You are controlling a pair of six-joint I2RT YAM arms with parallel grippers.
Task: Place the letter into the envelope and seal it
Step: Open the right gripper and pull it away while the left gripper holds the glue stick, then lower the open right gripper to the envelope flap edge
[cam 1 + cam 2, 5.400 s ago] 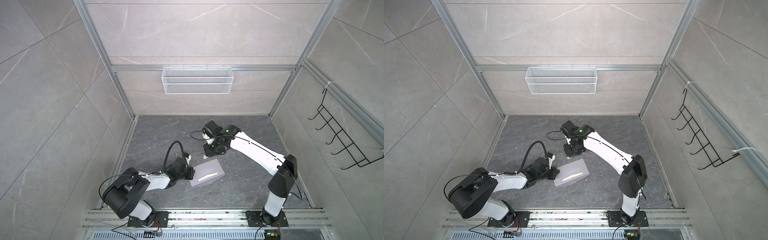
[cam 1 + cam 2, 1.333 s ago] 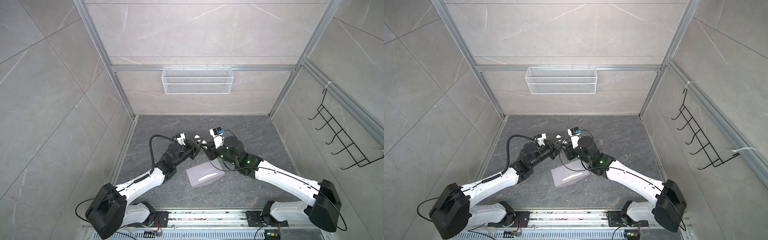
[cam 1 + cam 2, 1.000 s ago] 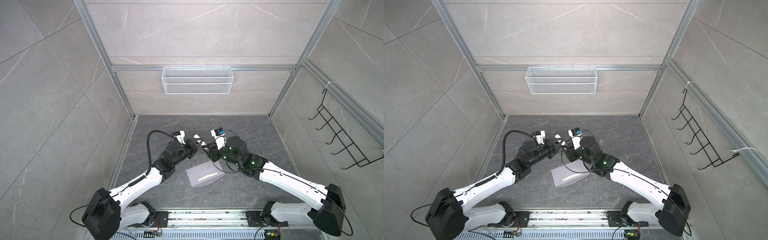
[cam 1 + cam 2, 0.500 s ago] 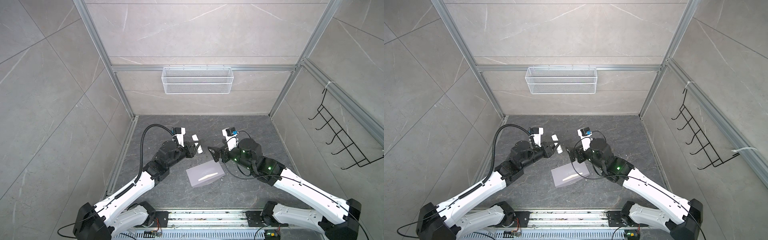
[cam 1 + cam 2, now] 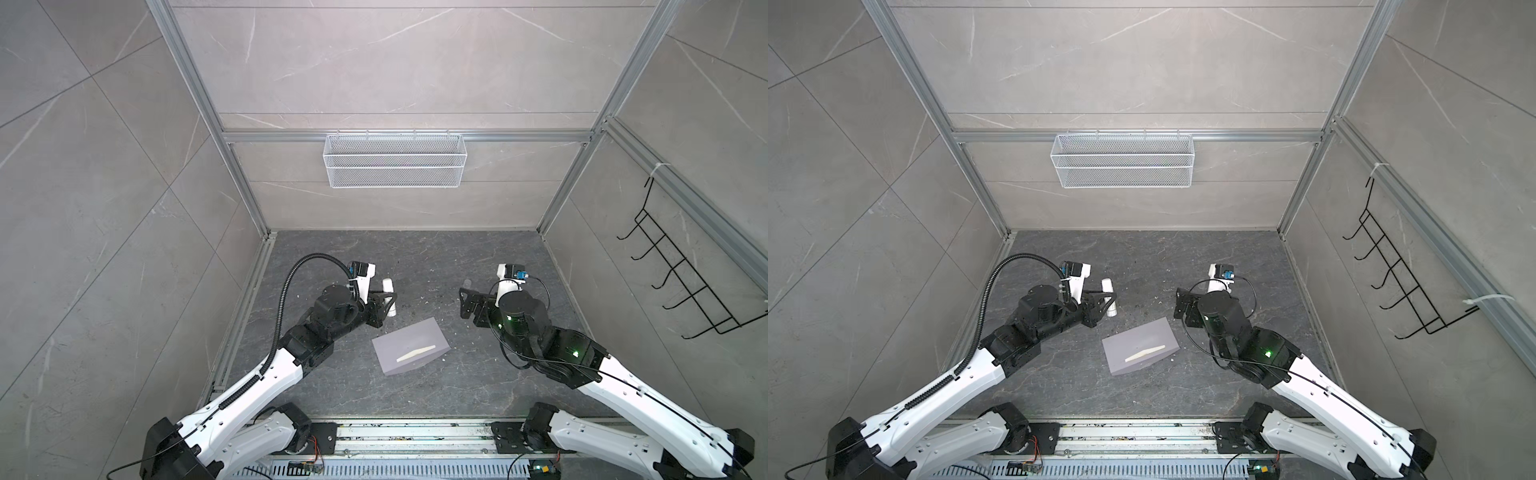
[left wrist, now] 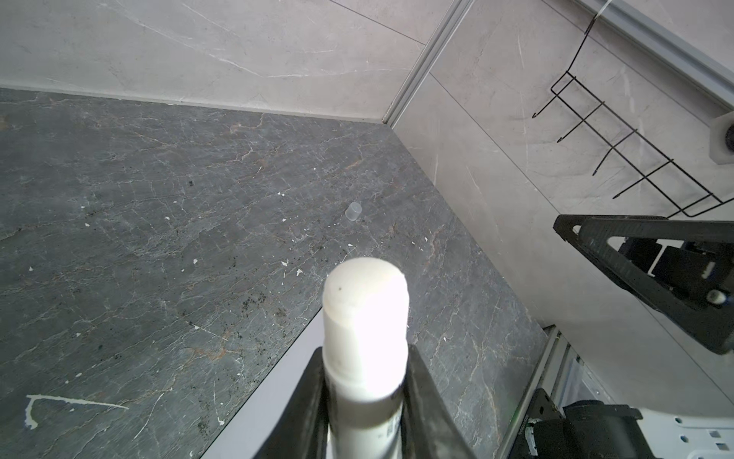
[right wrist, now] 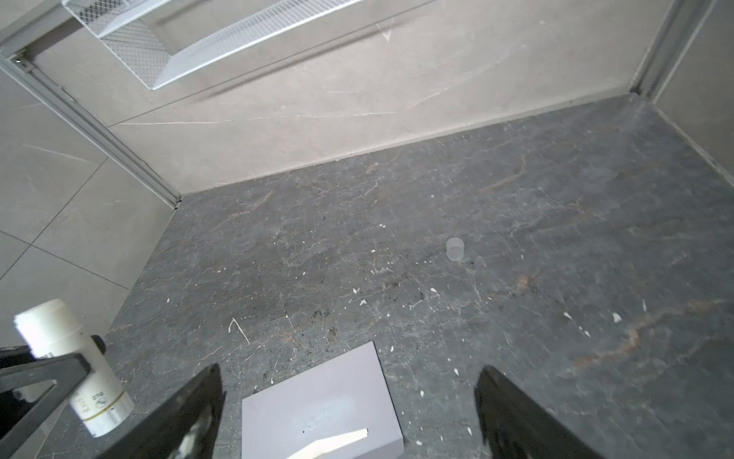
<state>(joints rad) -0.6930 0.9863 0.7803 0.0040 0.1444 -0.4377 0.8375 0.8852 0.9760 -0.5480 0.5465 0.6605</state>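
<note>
Lying flat at the middle of the dark surface (image 5: pixel 478 386), the envelope (image 5: pixel 409 352) looks light, thin and floppy, and likely to slide if nudged. A pinch at a lifted edge or corner seems the best hold. A cream sliver (image 5: pixel 1145 353) shows on its top face, perhaps the letter's edge; I cannot tell. At its 10 o'clock the left jaws grip an uncapped white glue stick (image 6: pixel 365 302). At 2 o'clock the right jaws stand wide apart, empty. A clear cap (image 7: pixel 455 249) sits near 1 o'clock.
</note>
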